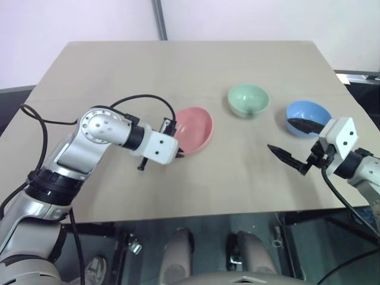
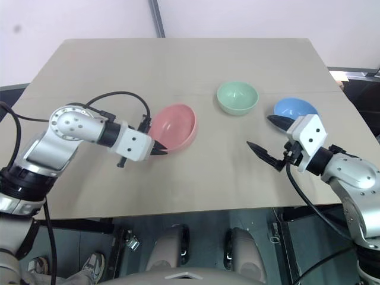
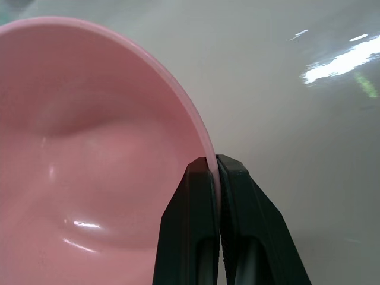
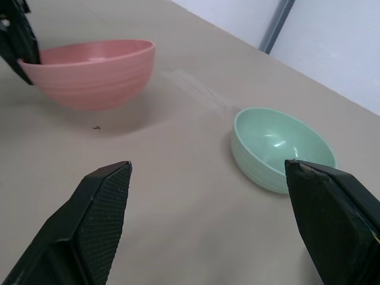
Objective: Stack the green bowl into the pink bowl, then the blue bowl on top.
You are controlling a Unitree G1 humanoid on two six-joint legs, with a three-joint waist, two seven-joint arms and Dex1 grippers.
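Note:
The pink bowl (image 1: pixel 196 127) sits left of the table's middle, tipped up toward its far side. My left gripper (image 1: pixel 177 154) is shut on its near-left rim. In the left wrist view both fingers (image 3: pixel 193 202) pinch the pink rim (image 3: pixel 148 65). The green bowl (image 1: pixel 249 100) stands upright to the right of it, apart from both grippers. The blue bowl (image 1: pixel 309 112) is farther right, partly behind my right gripper (image 1: pixel 279 134). That gripper is open and level, holds nothing, and points toward the pink bowl (image 4: pixel 95 68) and the green bowl (image 4: pixel 279 145).
The tan table (image 1: pixel 178 65) has its near edge just below both arms and its right edge close beyond the blue bowl. A grey post (image 1: pixel 159 18) rises behind the far edge. A black cable (image 1: pixel 142 100) loops over my left wrist.

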